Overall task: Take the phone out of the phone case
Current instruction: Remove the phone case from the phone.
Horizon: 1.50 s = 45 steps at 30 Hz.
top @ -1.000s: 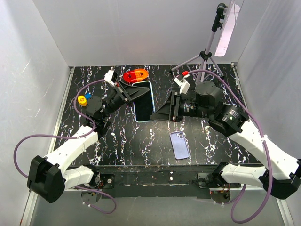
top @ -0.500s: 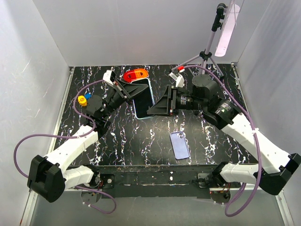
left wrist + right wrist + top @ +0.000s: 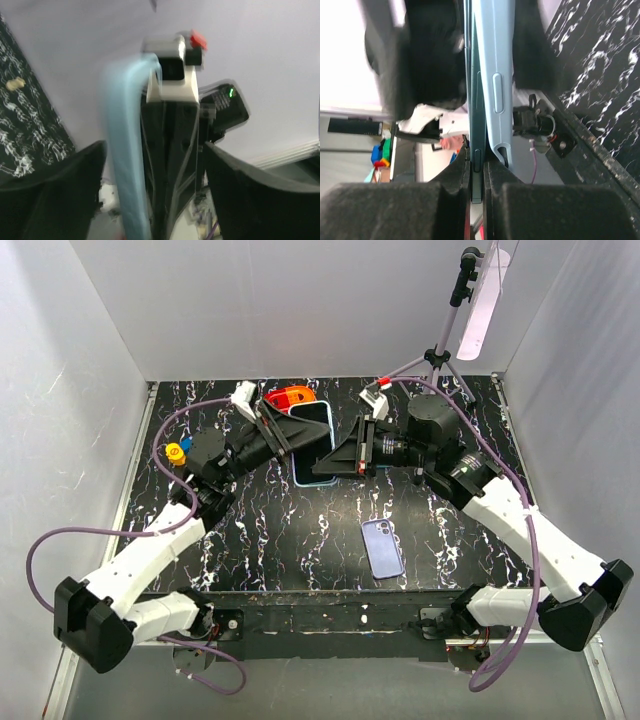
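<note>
Moved: left gripper [image 3: 288,436] opened.
Right gripper [image 3: 476,175]: jaws pinch the phone's edge, probably to peel off the case [image 3: 492,60].
Left jaws: wide open.
Place: above worktop [image 3: 250,530].

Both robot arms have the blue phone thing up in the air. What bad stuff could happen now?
1. The right pincer pinches only the thin edge of the phone, which seems lifted above the table. If that grip slips, the phone could fall.
2. The light-blue case stands off the phone along one long side. Pulling harder there might bend or crack it.
</note>
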Motion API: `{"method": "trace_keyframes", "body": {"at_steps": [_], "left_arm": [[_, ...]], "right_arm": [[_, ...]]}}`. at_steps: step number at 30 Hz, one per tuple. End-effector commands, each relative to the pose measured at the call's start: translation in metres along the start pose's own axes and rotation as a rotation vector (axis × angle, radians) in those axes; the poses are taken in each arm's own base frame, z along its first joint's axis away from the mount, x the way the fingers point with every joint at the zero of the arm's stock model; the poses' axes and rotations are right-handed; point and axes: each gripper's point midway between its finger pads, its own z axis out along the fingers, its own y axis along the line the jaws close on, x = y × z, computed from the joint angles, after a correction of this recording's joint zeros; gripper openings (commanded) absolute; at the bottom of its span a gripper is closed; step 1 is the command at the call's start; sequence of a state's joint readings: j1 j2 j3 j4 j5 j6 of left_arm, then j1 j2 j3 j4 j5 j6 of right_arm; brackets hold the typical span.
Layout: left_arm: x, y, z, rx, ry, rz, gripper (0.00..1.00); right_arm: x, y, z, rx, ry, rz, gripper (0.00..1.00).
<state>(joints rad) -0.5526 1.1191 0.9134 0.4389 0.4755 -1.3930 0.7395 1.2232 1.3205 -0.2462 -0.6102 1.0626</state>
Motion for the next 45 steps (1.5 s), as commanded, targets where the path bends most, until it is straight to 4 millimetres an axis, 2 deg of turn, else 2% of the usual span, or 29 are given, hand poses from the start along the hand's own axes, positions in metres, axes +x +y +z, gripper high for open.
{"method": "trace_keyframes", "body": {"at_steps": [1, 2, 4, 5, 7, 9, 13, 17, 22, 29, 32, 36, 40, 44, 45], "left_arm": [[0.056, -0.024, -0.026, 0.005, 0.22, 0.147, 0.94], [0.055, -0.026, -0.032, 0.001, 0.201, 0.172, 0.98], [0.054, -0.02, -0.04, -0.033, 0.183, 0.213, 0.98], [0.054, -0.018, -0.043, -0.038, 0.183, 0.234, 0.93], [0.057, -0.015, -0.046, -0.044, 0.199, 0.248, 0.77], [0.061, -0.011, -0.047, -0.045, 0.221, 0.255, 0.65], [0.066, -0.013, -0.045, -0.008, 0.251, 0.263, 0.5], [0.066, -0.02, -0.038, 0.033, 0.278, 0.278, 0.47], [0.066, -0.024, -0.031, 0.053, 0.297, 0.285, 0.51], [0.063, -0.025, -0.026, 0.071, 0.285, 0.264, 0.43], [0.062, -0.027, -0.022, 0.082, 0.287, 0.257, 0.38], [0.063, -0.025, -0.019, 0.084, 0.31, 0.264, 0.25], [0.064, -0.024, -0.02, 0.084, 0.328, 0.334, 0.02], [0.067, -0.014, -0.02, 0.088, 0.386, 0.461, 0.0], [0.072, -0.017, -0.023, 0.125, 0.418, 0.492, 0.0]], "right_arm": [[-0.039, 0.01, -0.007, -0.088, -0.174, -0.035, 0.01], [-0.039, 0.011, -0.012, -0.091, -0.177, -0.034, 0.01], [-0.039, 0.012, -0.023, -0.095, -0.188, -0.04, 0.01], [-0.039, 0.01, -0.028, -0.099, -0.194, -0.032, 0.01], [-0.043, 0.019, -0.041, -0.159, -0.238, -0.069, 0.01], [-0.046, 0.014, -0.048, -0.141, -0.257, -0.06, 0.01], [-0.044, 0.016, -0.055, -0.132, -0.245, -0.072, 0.01], [-0.042, 0.02, -0.057, -0.14, -0.234, -0.081, 0.01], [-0.041, 0.022, -0.058, -0.139, -0.231, -0.089, 0.01], [-0.037, 0.023, -0.06, -0.147, -0.223, -0.093, 0.01], [-0.036, 0.023, -0.06, -0.149, -0.217, -0.092, 0.01], [-0.032, 0.024, -0.061, -0.154, -0.209, -0.093, 0.01], [-0.023, 0.026, -0.063, -0.172, -0.172, -0.086, 0.01], [-0.01, 0.026, -0.067, -0.181, -0.121, -0.081, 0.01], [-0.006, 0.026, -0.067, -0.186, -0.102, -0.073, 0.01]]}}
